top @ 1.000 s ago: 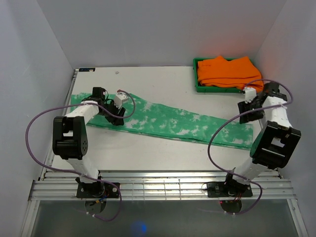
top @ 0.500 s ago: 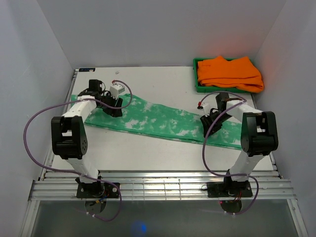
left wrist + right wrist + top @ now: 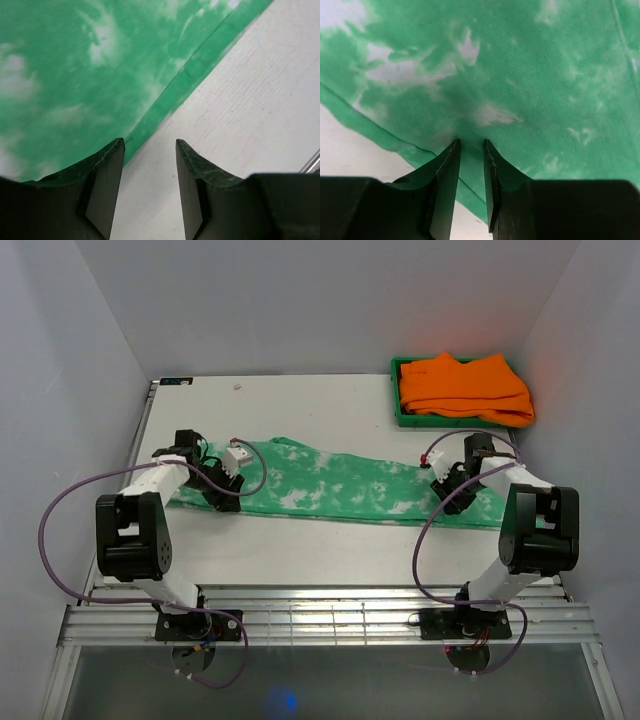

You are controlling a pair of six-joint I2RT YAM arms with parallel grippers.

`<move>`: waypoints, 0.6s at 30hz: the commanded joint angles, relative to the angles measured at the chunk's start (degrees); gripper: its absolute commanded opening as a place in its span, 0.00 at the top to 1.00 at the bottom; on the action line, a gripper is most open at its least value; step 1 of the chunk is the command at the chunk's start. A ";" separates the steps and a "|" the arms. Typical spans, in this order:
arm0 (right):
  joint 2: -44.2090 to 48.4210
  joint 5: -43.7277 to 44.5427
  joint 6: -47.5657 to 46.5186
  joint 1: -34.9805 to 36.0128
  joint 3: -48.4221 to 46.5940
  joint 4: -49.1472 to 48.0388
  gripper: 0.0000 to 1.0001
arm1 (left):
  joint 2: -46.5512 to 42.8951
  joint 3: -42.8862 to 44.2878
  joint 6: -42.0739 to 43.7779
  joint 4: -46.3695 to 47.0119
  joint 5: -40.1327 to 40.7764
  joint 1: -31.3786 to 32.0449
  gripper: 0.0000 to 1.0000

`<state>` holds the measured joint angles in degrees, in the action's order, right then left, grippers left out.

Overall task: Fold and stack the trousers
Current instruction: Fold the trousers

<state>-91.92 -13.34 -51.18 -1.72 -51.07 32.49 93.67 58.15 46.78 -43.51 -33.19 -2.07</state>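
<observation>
The green, white-blotched trousers (image 3: 330,485) lie stretched left to right across the table's middle. My left gripper (image 3: 225,498) is low over their near-left hem. In the left wrist view it (image 3: 150,142) is open, one finger over the trousers (image 3: 75,65) and the other over bare table (image 3: 260,100). My right gripper (image 3: 450,492) is down on the right part of the trousers. In the right wrist view its jaws (image 3: 470,142) stand a narrow gap apart, tips pressed into the trousers (image 3: 520,65) just inside the hem. The cloth puckers between the tips.
A green tray (image 3: 396,390) at the back right holds folded orange garments (image 3: 465,385). White walls enclose the table on three sides. Purple cables loop from both arms over the near part of the table (image 3: 300,410).
My right arm swung in from beside the tray onto the trousers' right part and its jaws narrowed. The left gripper moved nearer to the near hem. The trousers now lie less slanted.
</observation>
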 commanded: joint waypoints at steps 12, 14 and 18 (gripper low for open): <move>-3.97 -19.08 19.68 9.69 -34.43 6.99 0.31 | -0.35 9.17 -8.89 9.93 -12.76 0.65 0.44; -5.81 -23.03 28.18 11.55 -36.37 1.45 0.29 | 1.33 9.09 -7.51 10.28 -14.87 1.10 0.44; -10.38 -28.75 40.50 16.72 -40.07 -8.39 0.34 | 2.92 6.01 -2.59 12.22 -12.79 4.43 0.45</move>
<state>-98.94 -34.04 -25.63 12.45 -88.82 32.10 96.66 65.67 41.23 -32.88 -43.20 -0.21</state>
